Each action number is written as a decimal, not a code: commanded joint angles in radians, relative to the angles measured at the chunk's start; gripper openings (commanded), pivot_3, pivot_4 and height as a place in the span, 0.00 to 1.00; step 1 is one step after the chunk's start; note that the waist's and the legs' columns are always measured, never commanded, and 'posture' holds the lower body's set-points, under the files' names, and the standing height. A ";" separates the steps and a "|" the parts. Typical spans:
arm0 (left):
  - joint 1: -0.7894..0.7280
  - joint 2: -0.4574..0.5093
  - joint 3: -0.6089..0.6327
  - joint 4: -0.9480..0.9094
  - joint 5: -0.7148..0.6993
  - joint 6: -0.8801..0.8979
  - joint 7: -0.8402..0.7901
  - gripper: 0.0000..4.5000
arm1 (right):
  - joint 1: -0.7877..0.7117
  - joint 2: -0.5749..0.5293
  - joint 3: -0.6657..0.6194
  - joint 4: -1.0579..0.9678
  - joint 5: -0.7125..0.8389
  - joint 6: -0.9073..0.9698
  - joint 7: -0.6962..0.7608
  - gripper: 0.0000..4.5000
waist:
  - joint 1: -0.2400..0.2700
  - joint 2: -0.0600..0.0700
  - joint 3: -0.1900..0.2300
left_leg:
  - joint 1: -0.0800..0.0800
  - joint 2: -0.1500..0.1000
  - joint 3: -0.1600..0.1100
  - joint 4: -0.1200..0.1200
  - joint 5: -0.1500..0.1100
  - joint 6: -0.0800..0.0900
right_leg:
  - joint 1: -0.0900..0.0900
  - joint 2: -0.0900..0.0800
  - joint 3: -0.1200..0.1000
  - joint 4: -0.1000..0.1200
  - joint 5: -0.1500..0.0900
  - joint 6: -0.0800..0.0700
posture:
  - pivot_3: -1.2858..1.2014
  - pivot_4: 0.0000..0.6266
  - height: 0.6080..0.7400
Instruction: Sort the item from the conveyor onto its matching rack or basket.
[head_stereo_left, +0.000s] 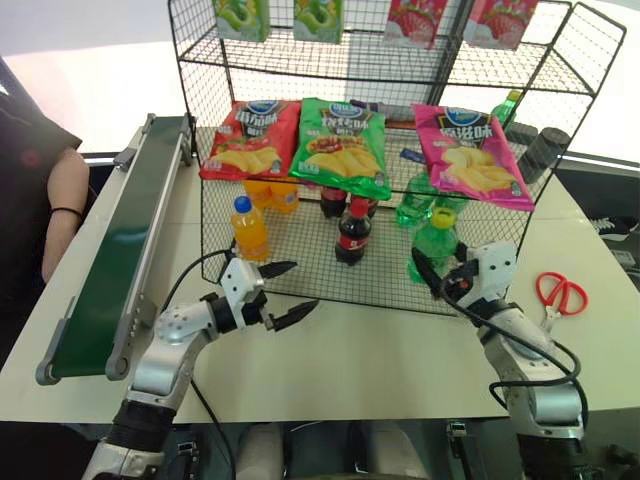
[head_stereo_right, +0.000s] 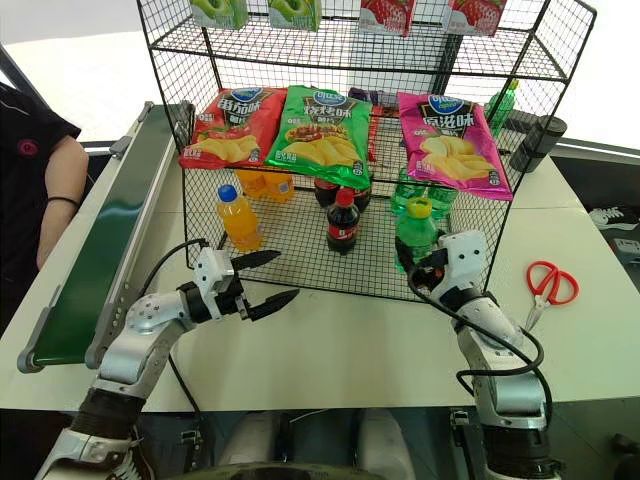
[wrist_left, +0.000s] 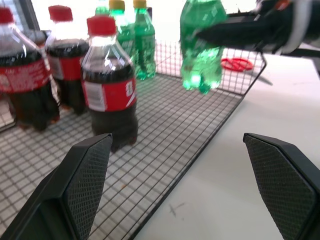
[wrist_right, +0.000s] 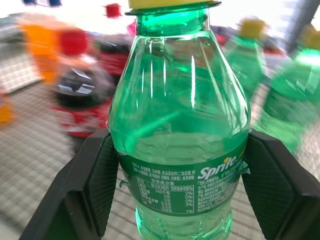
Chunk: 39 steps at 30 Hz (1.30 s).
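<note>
Right gripper (wrist_right: 175, 190) clamps the green bottle (wrist_right: 180, 125) — label reads "Sprite" — left gripper (head_stereo_left: 283, 293) gapes.

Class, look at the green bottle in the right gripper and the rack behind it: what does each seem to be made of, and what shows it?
Green bottle: apparently clear-tinted glossy plastic; light passes through, bright highlights streak its shoulder, with a printed film label.
Rack: looks like thin black-coated metal wire; an open welded-looking grid you can see through.

Both head views overlook the rack (head_stereo_left: 400, 150); wrist views seemingly face inward.
</note>
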 joint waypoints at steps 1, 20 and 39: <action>0.004 0.011 0.014 -0.080 -0.027 0.028 0.013 0.99 | -0.081 0.028 -0.054 0.099 -0.005 -0.084 -0.041 0.67 | 0.000 0.001 0.000 | 0.000 0.000 0.000 0.000 0.000 0.000 | 0.000 0.000 0.000 0.000 0.000 0.000 | 0.52 0.24 1.00; -0.013 0.013 -0.009 -0.082 -0.023 0.030 0.008 1.00 | -0.204 0.060 -0.091 0.361 -0.001 -0.219 -0.073 1.00 | -0.002 0.003 0.000 | 0.001 0.000 0.001 0.000 0.000 0.000 | 0.000 0.000 0.001 0.001 0.000 0.000 | 0.52 0.24 1.00; -0.029 0.068 0.050 -0.006 -0.008 0.077 0.049 1.00 | 0.252 -0.049 -0.046 -0.287 0.008 -0.041 0.041 1.00 | 0.001 0.004 -0.002 | 0.003 0.001 0.000 0.000 0.000 0.000 | 0.002 0.001 0.001 0.001 0.000 0.000 | 0.52 0.24 1.00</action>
